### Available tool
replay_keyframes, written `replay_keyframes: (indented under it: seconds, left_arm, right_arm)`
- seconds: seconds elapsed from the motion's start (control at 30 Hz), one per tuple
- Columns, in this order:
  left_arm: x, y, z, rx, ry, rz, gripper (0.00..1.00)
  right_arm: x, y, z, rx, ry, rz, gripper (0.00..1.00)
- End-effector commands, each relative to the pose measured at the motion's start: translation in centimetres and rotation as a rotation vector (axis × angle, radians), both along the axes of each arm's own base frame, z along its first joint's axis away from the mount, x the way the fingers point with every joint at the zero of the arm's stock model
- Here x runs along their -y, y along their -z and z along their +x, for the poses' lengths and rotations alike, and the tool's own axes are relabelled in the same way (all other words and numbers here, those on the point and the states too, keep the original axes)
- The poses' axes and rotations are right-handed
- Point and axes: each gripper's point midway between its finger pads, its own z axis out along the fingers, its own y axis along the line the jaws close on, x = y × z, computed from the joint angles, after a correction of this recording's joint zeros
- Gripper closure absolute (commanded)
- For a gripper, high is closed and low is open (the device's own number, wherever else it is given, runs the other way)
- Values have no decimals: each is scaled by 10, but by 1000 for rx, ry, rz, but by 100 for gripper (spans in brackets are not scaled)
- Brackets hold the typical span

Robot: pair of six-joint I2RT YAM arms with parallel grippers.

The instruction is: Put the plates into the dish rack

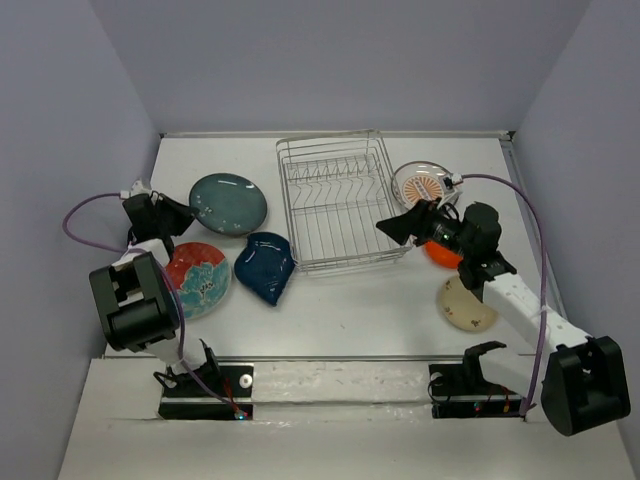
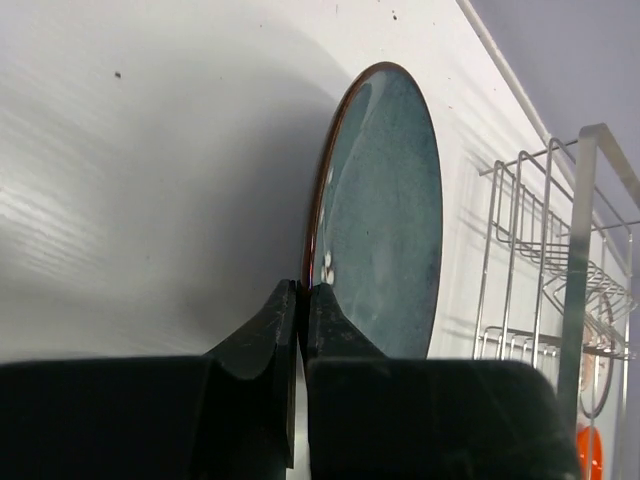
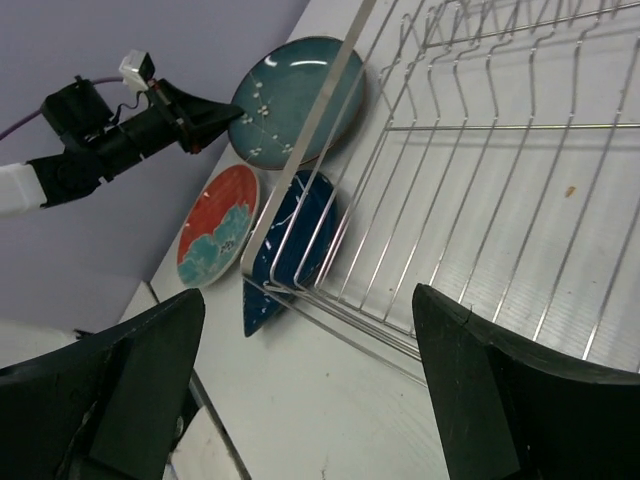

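- On left gripper [image 2: 300,300], keep fingers pressed together on near rim of round dark teal glazed plate [image 1: 228,204], stand it upright in rectangular silver wire dish rack [image 1: 335,205].
- Hold right gripper [image 1: 395,222], fingers spread and empty, off rack's near right corner.
- Plate held by its rim in left gripper, off the table, just left of rack; round, no long axis.

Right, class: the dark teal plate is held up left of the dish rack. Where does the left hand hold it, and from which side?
The dark teal plate is already off the table, pinched by its raised rim. It is held at the left edge, facing the left hand and away from the dish rack. The hand is shut and must stay shut.
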Motion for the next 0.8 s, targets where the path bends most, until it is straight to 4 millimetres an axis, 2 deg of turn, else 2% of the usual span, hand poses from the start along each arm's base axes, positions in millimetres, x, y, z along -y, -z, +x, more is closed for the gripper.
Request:
replay_keyframes:
  seconds: [0.0,0.17,0.2,0.27,0.3,0.37,0.4,0.43,0.47,0.5,0.53,0.6,0.63,0.73,0.77]
  left_arm:
    - [6,-82,12,287,-1,-53,94]
    - [4,-83,7,299,-19,-77,94]
    - [4,-94,6,333,-24,-82,94]
    - [6,-103,2,364,-23,-90,94]
    - [7,-116,-1,404,-25,-91,94]
    - [5,-130,-5,444,-41,-96,94]
    - [5,-144,-10,482,-49,-94,94]
    - [3,-152,-13,515,-65,-90,94]
    - [4,-166,-18,553,-68,-79,94]
    - [2,-166,-18,554,-76,-70,94]
    - [-1,-177,-22,581,-93,-48,94]
    - [-5,-187,-28,599,-116,-20,94]
    - [-5,-191,-31,610,-127,-15,94]
    - [-1,-206,-41,649,-130,-23,94]
    - [1,-209,-44,657,-128,-28,94]
  right_arm:
    - [-22,-33,-14,92,-117,4,9]
    - [-44,-49,-26,109,-172,15,9]
    - [-48,-50,-25,102,-174,11,9]
    - [-57,-57,-26,110,-192,11,9]
    - [-68,-70,-29,128,-220,16,9]
    - [-82,-69,-25,114,-250,-3,9]
    - [-90,-71,-25,114,-268,-10,9]
    - [-100,-82,-26,124,-289,-10,9]
    - [-108,-72,-21,100,-298,-34,9]
    - [-113,-76,-19,110,-307,-34,9]
    - [-118,-84,-16,116,-307,-38,9]
    - [-127,-77,-10,92,-322,-71,9]
    - [-133,-91,-10,117,-334,-68,9]
    - [-143,-88,1,101,-338,-103,8]
    - [-145,-101,6,129,-334,-98,8]
